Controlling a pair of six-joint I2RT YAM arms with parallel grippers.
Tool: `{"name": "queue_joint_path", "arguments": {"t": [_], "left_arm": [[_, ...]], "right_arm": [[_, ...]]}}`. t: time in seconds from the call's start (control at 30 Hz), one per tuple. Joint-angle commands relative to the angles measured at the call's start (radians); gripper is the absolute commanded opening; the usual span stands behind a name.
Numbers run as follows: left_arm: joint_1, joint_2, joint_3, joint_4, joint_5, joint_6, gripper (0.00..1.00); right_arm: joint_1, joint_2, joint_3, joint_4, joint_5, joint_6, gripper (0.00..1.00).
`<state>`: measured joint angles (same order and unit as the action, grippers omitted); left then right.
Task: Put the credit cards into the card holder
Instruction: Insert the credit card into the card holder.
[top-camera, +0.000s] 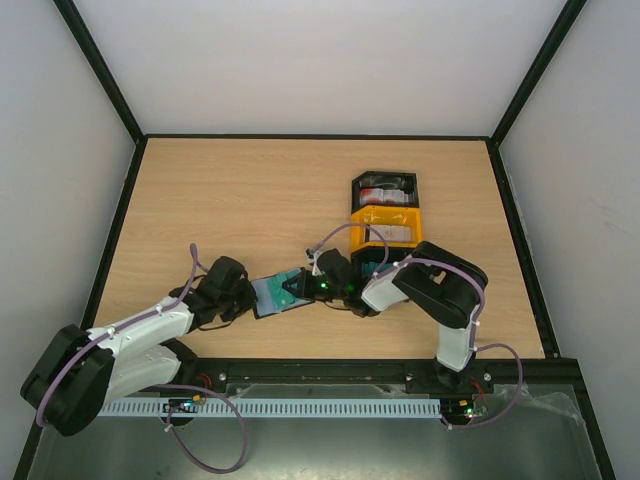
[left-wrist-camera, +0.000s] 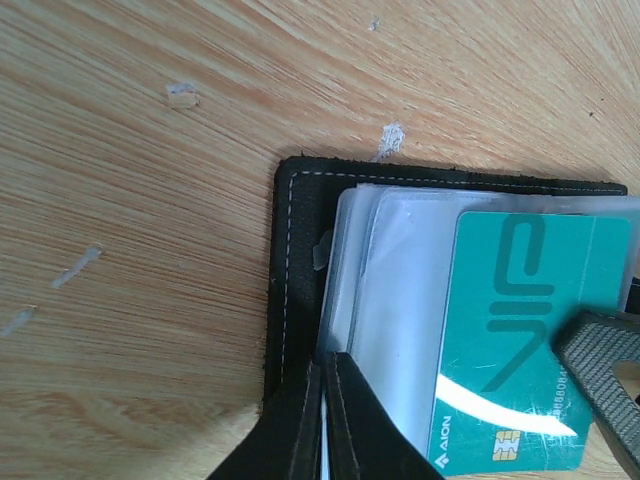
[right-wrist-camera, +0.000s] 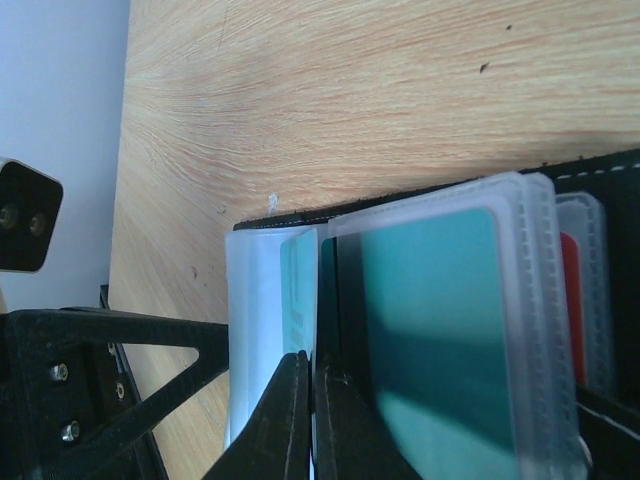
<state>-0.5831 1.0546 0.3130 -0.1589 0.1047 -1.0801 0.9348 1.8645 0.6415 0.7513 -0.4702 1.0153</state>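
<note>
Your left gripper is pinched narrow on the holder edge, right at its fingertips. Your right gripper is clamped on a teal card, which lies over the holder's clear sleeves just ahead of its tips.

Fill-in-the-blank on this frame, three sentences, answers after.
1. The chip card that the right gripper pinches is ____ in colour.
2. The left gripper is shut on the open black ____.
3. Beyond the yellow bin stands a second bin, coloured ____.
Answers: teal; card holder; black.
</note>
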Motion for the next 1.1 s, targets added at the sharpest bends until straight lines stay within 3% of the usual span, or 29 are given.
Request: {"name": "queue_joint_path", "arguments": {"t": [0.0, 0.5, 1.07], "left_arm": [[-0.001, 0.011, -0.023, -0.002, 0.019, 0.011, 0.05], [-0.003, -0.001, -0.029, 0.006, 0.031, 0.008, 0.06], [-0.005, 0.002, -0.035, 0.02, 0.049, 0.005, 0.07]], "right_arm": [[0.023, 0.047, -0.007, 0.031, -0.005, 0.03, 0.02], [0.063, 0.089, 0.034, 0.033, -0.011, 0.054, 0.02], [0.068, 0.171, 0.042, 0.174, -0.043, 0.189, 0.02]]}}
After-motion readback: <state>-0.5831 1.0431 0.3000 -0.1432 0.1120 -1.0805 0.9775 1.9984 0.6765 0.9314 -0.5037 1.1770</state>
